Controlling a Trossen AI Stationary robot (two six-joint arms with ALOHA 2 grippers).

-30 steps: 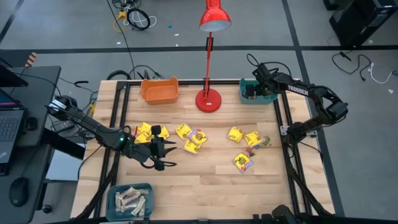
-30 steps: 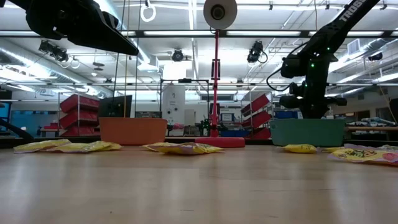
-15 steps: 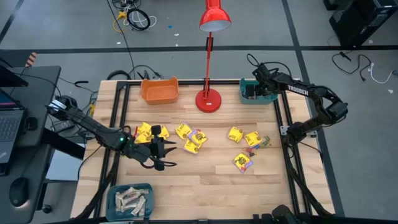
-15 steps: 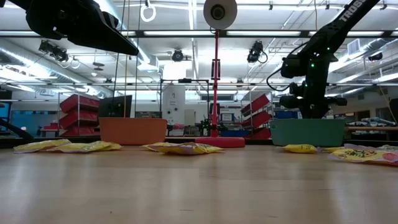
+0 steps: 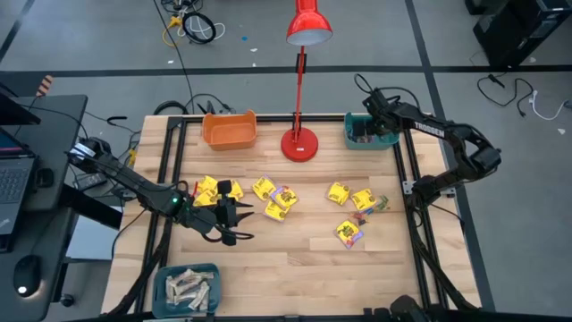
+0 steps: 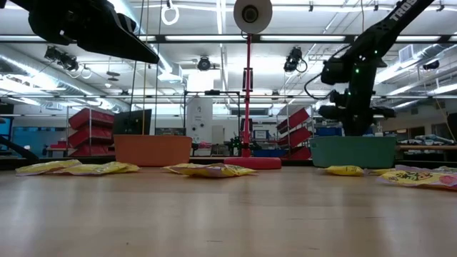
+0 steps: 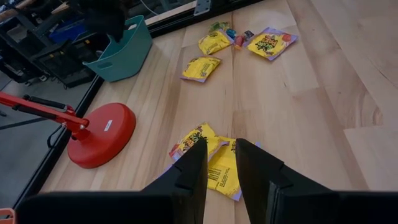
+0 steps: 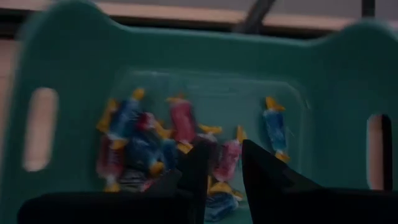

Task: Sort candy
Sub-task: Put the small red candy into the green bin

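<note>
Yellow square candy packets (image 5: 275,199) lie scattered across the middle of the table, with more at the right (image 5: 350,195) beside tiny red and blue pieces (image 5: 362,215). My left gripper (image 5: 243,224) hovers open above the left-centre packets (image 7: 217,163), holding nothing. My right gripper (image 8: 224,149) hangs open over the teal bin (image 5: 371,136) at the far right corner. Small red and blue wrapped sweets (image 8: 180,124) lie on that bin's floor. Pale beige bars fill a second teal bin (image 5: 189,288) at the near left.
An orange bin (image 5: 229,130) stands at the far left. A red desk lamp's base (image 5: 300,143) sits at far centre, its shade overhanging the far edge. Bare wood lies along the near edge. Dark frame rails run along the table's sides.
</note>
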